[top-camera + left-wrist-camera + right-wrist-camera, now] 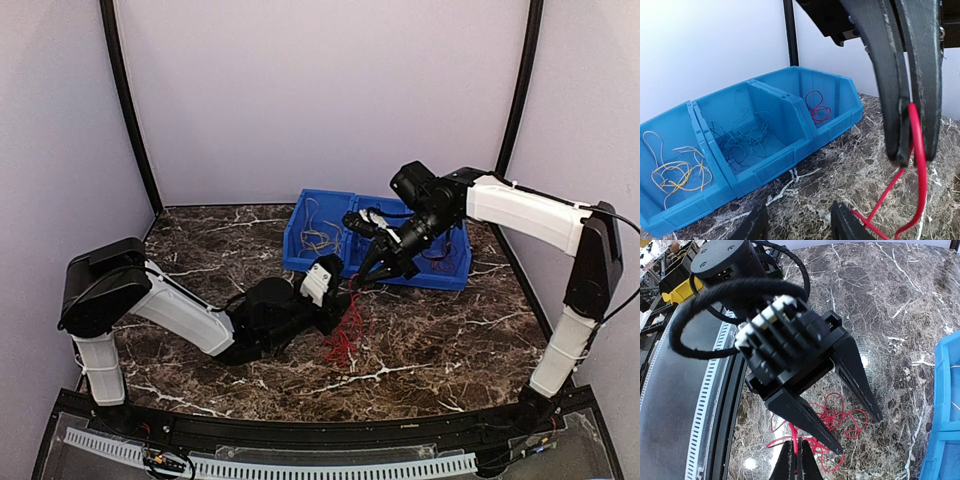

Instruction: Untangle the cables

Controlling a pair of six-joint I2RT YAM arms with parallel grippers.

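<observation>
Currently right gripper (796,456) clamped shut on red cable (921,150), strand raised off table (450,340). Red bunch (345,335) heaped on marble at centre, near side of blue bin (300,260). Left gripper (857,434) low over bunch, jaws apart, gripping nothing.

Red cables (345,335): loose tangle of thin loops, flat on the table (460,340) just in front of the blue bin (775,167). One red strand (917,150) rises from the tangle, pinched in the right gripper (907,157) and bowed below the tips. Inside the bin: yellow bunch (675,172) in one end compartment, blue bunch (742,137) in the middle, red loops (816,107) in the other end.
</observation>
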